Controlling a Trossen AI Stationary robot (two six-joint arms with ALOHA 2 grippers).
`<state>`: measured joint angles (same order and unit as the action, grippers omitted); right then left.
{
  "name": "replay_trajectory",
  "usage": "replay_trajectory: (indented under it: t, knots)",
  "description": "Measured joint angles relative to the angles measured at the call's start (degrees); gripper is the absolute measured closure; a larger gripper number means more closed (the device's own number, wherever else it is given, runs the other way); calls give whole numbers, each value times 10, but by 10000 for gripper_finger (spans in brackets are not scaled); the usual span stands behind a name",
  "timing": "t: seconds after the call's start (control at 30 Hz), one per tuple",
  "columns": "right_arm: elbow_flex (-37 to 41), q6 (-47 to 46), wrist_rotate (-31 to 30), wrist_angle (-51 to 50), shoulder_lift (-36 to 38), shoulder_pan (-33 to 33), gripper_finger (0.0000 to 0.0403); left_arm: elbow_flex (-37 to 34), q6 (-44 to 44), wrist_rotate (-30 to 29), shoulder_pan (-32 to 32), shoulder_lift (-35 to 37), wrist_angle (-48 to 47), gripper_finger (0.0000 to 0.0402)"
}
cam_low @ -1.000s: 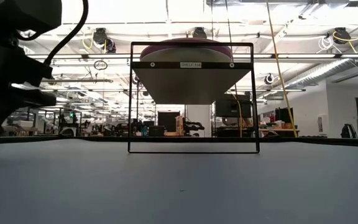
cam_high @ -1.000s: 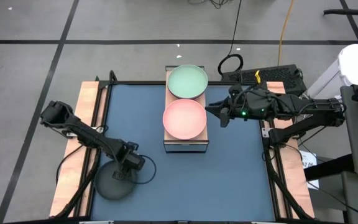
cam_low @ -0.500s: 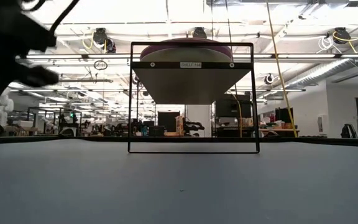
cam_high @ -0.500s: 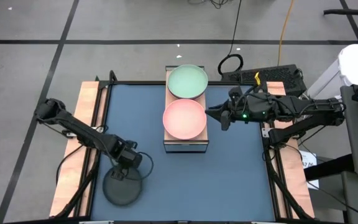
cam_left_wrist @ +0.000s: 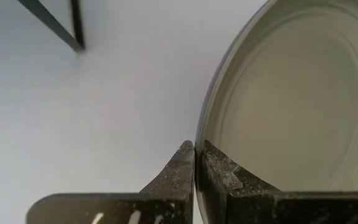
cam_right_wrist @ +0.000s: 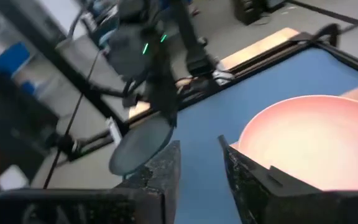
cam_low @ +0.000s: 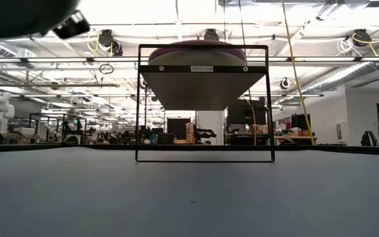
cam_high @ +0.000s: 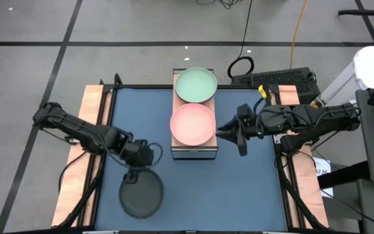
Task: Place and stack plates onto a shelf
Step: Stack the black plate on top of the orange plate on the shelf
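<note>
Dark blue mat covers the table at the middle of the high view, with grey floor around it; the shelf stands at the mat's upper centre, its wood top carrying a mint green plate toward the top of the frame and a pink plate just below it, the two rims touching or nearly so.

At lower left of the high view the left gripper has its fingers pinched together on the rim of a black plate; in the left wrist view the two fingertips meet on that rim with the plate's inside filling the right of the frame and one dark leg of the shelf at upper left.

Right of the pink plate, the right gripper hangs close to the shelf's right edge, its fingers apart and holding nothing; its wrist view shows the gap between them, the pink plate at lower right and the black plate farther off at centre left.

Across the low view the shelf's frame stands at centre, a stack's pink rim on top.
</note>
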<state>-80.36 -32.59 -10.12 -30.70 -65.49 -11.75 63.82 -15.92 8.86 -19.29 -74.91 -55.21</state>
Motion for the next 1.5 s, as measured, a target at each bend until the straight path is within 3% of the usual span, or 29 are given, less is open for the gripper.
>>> replay_trajectory:
  t: [0.3, 0.57, 0.8, 0.9, 1.5]
  knots:
    - [0, 113, 44, 0, 11, 0, 397, 119, -132, -26, 81, -1, 6, 392]
    - [0, 197, 44, -17, 51, 0, 402, 184, -237, -60, 161, -1, 30, 392]
    - [0, 250, 43, -33, 87, 0, 403, 190, -366, -148, 216, -7, 81, 392]
    - [8, 261, 43, -39, 103, 0, 403, 190, -400, -150, 233, -23, 105, 392]
    - [107, 258, 50, -36, 189, 0, 403, 190, -488, -173, 266, -100, 105, 392]
